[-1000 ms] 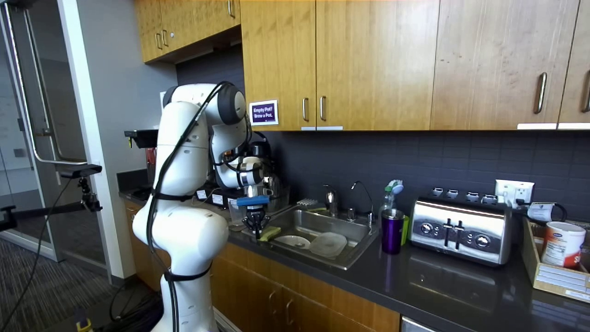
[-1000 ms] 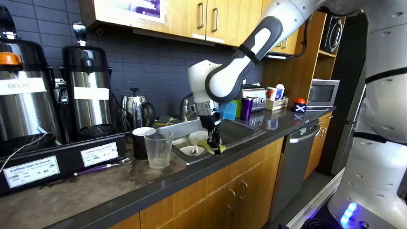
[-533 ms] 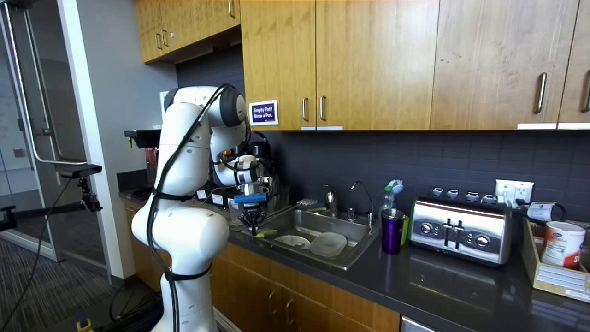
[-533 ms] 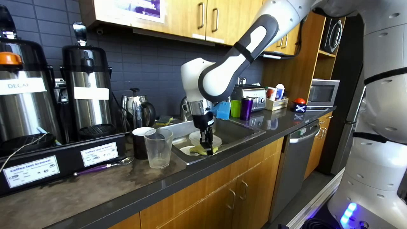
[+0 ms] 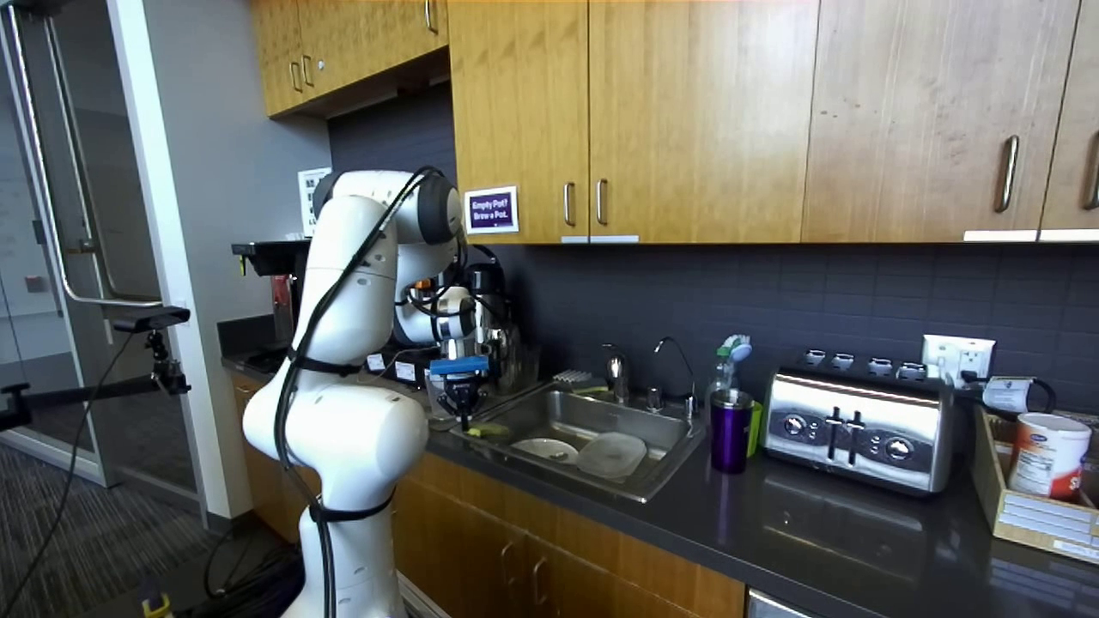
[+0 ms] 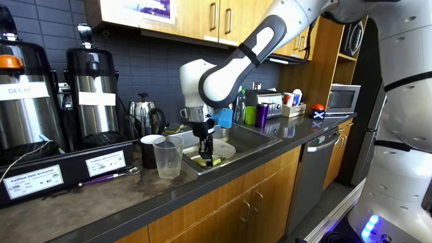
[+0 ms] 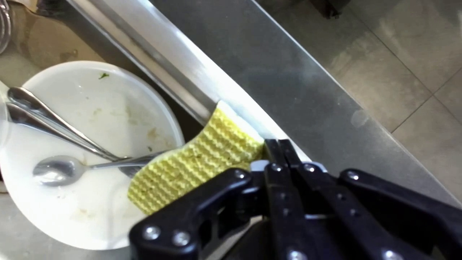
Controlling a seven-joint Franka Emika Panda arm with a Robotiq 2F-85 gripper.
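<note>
Lower right in the wrist view, the jaws, closed together, stand against a yellow sponge (image 7: 197, 160), any pinch impossible to tell.

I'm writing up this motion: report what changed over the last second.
The gripper and the yellow sponge at its tips moved left in both exterior views, toward the clear cup. Its jaws stayed shut; whether they pinch the sponge is unclear. The clear cup, purple tumbler and toaster stayed put.
</note>
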